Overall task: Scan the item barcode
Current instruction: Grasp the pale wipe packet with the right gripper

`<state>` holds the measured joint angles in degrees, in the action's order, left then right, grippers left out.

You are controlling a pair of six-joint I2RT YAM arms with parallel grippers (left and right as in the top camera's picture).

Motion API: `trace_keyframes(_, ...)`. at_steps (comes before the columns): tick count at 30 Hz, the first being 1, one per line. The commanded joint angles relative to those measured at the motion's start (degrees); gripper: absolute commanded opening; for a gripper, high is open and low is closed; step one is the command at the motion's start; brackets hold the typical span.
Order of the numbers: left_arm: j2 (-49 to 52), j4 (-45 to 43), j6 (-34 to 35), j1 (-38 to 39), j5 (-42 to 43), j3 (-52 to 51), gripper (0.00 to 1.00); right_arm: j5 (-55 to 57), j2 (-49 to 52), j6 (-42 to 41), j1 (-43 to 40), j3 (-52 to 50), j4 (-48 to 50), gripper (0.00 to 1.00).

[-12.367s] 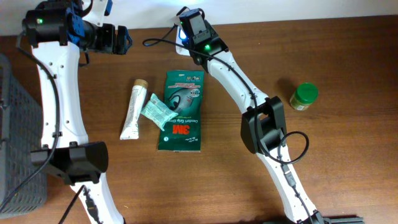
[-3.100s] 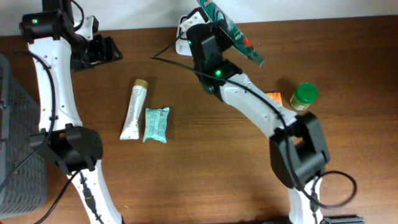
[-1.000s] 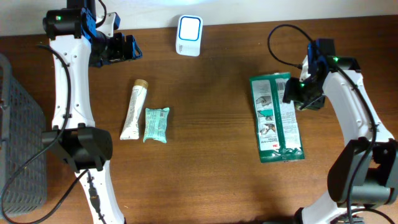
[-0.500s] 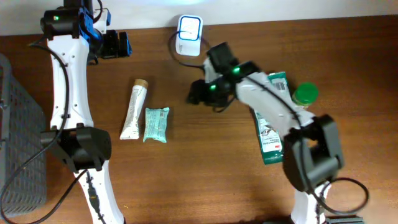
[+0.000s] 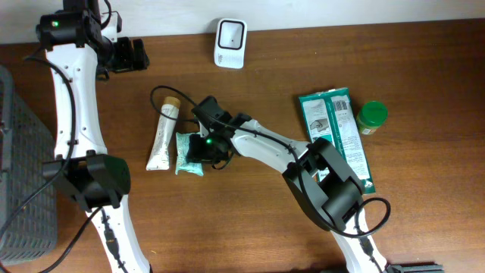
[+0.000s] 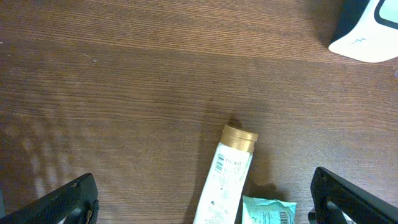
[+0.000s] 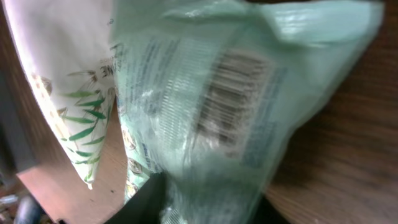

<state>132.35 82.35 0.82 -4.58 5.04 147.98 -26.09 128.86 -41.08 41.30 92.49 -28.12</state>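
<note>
A mint-green packet with a printed barcode lies flat on the wooden table beside a white tube. My right gripper is down on the packet's right side. In the right wrist view the packet fills the frame and sits between my dark fingers, but this gripper is still closing on it. The white scanner stands at the table's far edge. My left gripper hovers at the far left, wide open and holding nothing, looking down on the tube and the packet.
A large green glove package lies flat at the right, with a green-lidded jar beside it. A dark mesh basket stands off the table's left edge. The scanner shows in the left wrist view's top right corner.
My right arm left the green package on the right, swung left across the table and came down on the mint-green packet, its jaws narrowing onto it. The left gripper drifted slightly left.
</note>
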Motion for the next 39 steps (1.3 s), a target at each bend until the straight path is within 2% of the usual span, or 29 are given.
trace_keyframes(1, -0.5, 0.4, -0.6, -0.1, -0.4, 0.2, 0.99, -2.9, -0.1, 8.0, -1.5, 0.5, -1.7, 0.16)
trace_keyframes(3, -0.5, 0.4, -0.6, -0.1, -0.4, 0.2, 0.99, -8.2, -2.0, 17.0, -3.3, 0.7, -4.5, 0.12)
trace_keyframes(4, -0.5, 0.4, -0.6, -0.1, -0.4, 0.2, 0.99, -10.9, -2.7, 26.1, -5.0, 2.1, -9.9, 0.12)
trace_keyframes(6, -0.5, 0.4, -0.6, 0.0, -0.3, 0.2, 0.99, -10.9, -2.8, 50.2, -8.0, 6.1, -25.1, 0.12)
trace_keyframes(8, -0.5, 0.8, -0.6, 0.0, -0.3, 0.2, 1.0, -4.7, -2.8, 68.5, -10.3, 7.7, -34.1, 0.12)
trace_keyframes(9, -0.5, 0.9, -0.6, 0.0, -0.3, 0.2, 1.0, -0.7, -2.8, 70.9, -10.9, 7.8, -34.5, 0.31)
trace_keyframes(10, -0.5, 1.0, -0.6, 0.0, -0.3, 0.2, 0.99, 3.6, -2.8, 70.8, -11.4, 8.0, -34.1, 0.64)
trace_keyframes(11, -0.5, 1.1, -0.6, 0.0, -0.3, 0.2, 0.99, 4.8, -2.8, 68.2, -12.2, 9.6, -34.0, 0.73)
trace_keyframes(12, -0.5, 1.2, -0.6, 0.0, -0.3, 0.2, 1.0, 4.7, -2.8, 61.5, -13.3, 12.3, -33.9, 0.73)
trace_keyframes(14, -0.5, 1.3, -0.4, 0.0, 0.1, 0.2, 0.99, 1.3, -2.8, 49.9, -14.3, 17.2, -35.1, 0.69)
trace_keyframes(16, -0.5, 1.3, -0.4, 0.0, 0.1, 0.2, 0.99, -9.5, -2.8, 43.3, -13.4, 18.9, -36.0, 0.5)
trace_keyframes(17, -0.5, 1.3, -0.4, 0.0, 0.1, 0.2, 0.99, -11.1, -2.8, 41.1, -11.7, 17.9, -36.1, 0.4)
trace_keyframes(18, -0.5, 1.3, -0.4, 0.0, 0.1, 0.2, 0.99, -11.0, -2.8, 40.6, -9.1, 16.8, -36.9, 0.36)
trace_keyframes(23, -0.5, 1.2, -0.4, 0.0, 0.1, 0.2, 0.99, -8.6, -2.4, 40.2, 0.9, 7.6, -37.5, 0.34)
trace_keyframes(24, -0.5, 1.3, -0.4, -0.1, 0.0, 0.2, 0.99, -5.8, -2.4, 37.4, 1.7, 5.0, -37.4, 0.34)
trace_keyframes(29, -0.5, 1.3, -0.4, 0.0, 0.1, 0.2, 0.99, 4.3, -2.4, 27.2, -3.6, 2.9, -39.1, 0.35)
trace_keyframes(31, -0.5, 1.3, -0.4, 0.0, 0.0, 0.2, 0.99, 4.9, -2.4, 26.6, -6.6, 3.0, -38.3, 0.35)
trace_keyframes(34, -0.5, 1.2, -0.4, 0.0, 0.1, 0.2, 0.99, -1.2, -2.4, 33.0, -9.4, 3.9, -36.0, 0.35)
trace_keyframes(37, -0.5, 1.2, -0.4, 0.0, 0.0, 0.2, 0.99, -4.6, -3.5, 39.8, -11.7, 10.3, -40.9, 0.36)
trace_keyframes(39, -0.5, 1.2, -0.4, 0.0, 0.1, 0.2, 0.99, -4.6, -3.8, 45.0, -13.6, 13.4, -43.1, 0.41)
